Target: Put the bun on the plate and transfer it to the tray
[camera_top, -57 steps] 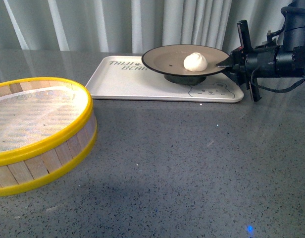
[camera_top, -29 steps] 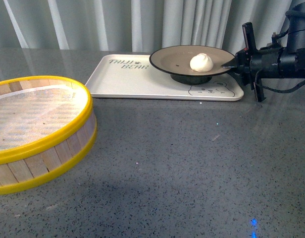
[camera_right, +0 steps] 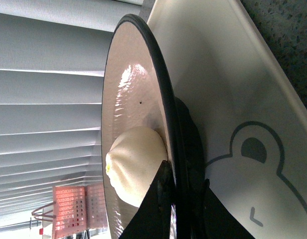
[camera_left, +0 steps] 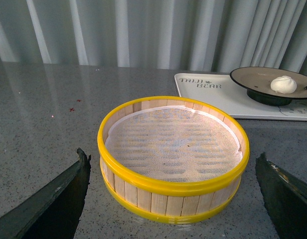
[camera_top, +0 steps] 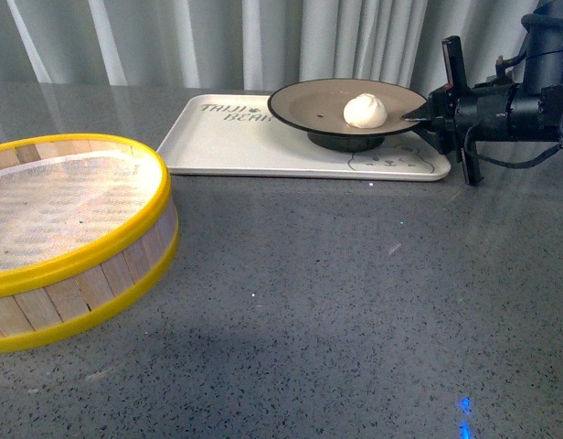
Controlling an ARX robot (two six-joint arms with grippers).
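Observation:
The cream-white bun (camera_top: 365, 110) sits on the grey-brown, black-rimmed plate (camera_top: 309, 102). My right gripper (camera_top: 417, 116) is shut on the plate's right rim and holds it level over the right end of the cream tray (camera_top: 236, 142), above the bear drawing. Whether the plate's dark foot touches the tray I cannot tell. In the right wrist view the fingers (camera_right: 156, 199) pinch the plate's rim (camera_right: 158, 99) beside the bun (camera_right: 136, 164), over the tray (camera_right: 233, 99). My left gripper (camera_left: 171, 155) is open in front of the steamer basket, far from the plate (camera_left: 253, 77) and bun (camera_left: 283, 83).
A yellow-rimmed wooden steamer basket (camera_top: 71, 238) with a white mesh liner stands at the front left on the grey speckled table (camera_top: 355, 302). It sits between my left fingers (camera_left: 54, 199) without touching them. Pale curtains hang behind the tray (camera_left: 213, 94).
The plate with the bun shifted slightly right, then back left, over the tray's right end. It stays in my right gripper. The left gripper's view gives no earlier frame.

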